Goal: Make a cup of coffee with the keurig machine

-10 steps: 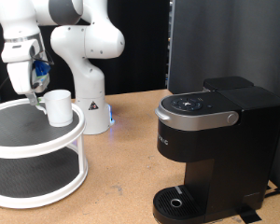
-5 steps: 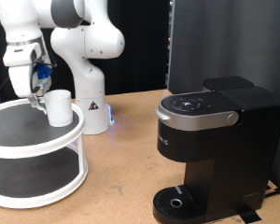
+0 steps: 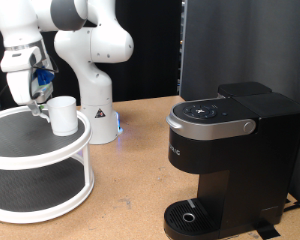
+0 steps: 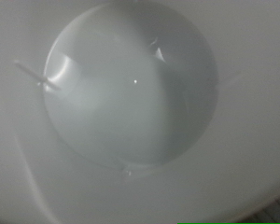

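Observation:
The small white cup stands upright on the top tier of a round white two-tier stand, at the exterior view's left. My gripper hangs right beside the cup, on its left side, fingertips down at rim height. Whether they touch the cup is unclear. The wrist view is filled by the cup's pale, blurred inside, seen from just above, and no fingers stand out there. The black keurig machine sits at the exterior view's right, lid down, with nothing on its round drip tray.
The arm's white base stands just behind the stand. A black panel rises behind the keurig machine. Bare wooden tabletop lies between the stand and the machine.
My hand has drifted very slightly down beside the cup. The cup stays about where it was. The keurig machine is unchanged.

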Controlling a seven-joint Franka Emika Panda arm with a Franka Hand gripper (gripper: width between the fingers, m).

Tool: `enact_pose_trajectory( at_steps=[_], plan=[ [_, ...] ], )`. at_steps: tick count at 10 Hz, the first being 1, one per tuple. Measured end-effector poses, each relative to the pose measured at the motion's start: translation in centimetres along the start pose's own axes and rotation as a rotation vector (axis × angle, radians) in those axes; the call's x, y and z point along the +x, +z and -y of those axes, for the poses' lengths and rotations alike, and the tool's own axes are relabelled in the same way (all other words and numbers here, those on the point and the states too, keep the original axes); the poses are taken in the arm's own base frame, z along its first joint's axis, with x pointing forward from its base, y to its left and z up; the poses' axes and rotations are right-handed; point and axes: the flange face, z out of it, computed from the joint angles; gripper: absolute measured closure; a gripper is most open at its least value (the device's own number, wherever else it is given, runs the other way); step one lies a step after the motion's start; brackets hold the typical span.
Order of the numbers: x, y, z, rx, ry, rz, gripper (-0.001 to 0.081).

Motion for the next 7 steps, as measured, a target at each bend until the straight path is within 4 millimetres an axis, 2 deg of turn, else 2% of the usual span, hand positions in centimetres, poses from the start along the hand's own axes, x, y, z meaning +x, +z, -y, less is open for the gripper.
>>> enact_pose_trajectory(
  at_steps=[4,7],
  plan=[
    [-1.7,-0.6,-0.6,0.026,-0.007,-0.118,0.0000],
    [-1.9,-0.7,-0.5,0.030,0.007,-0.148,0.0000]
  ],
)
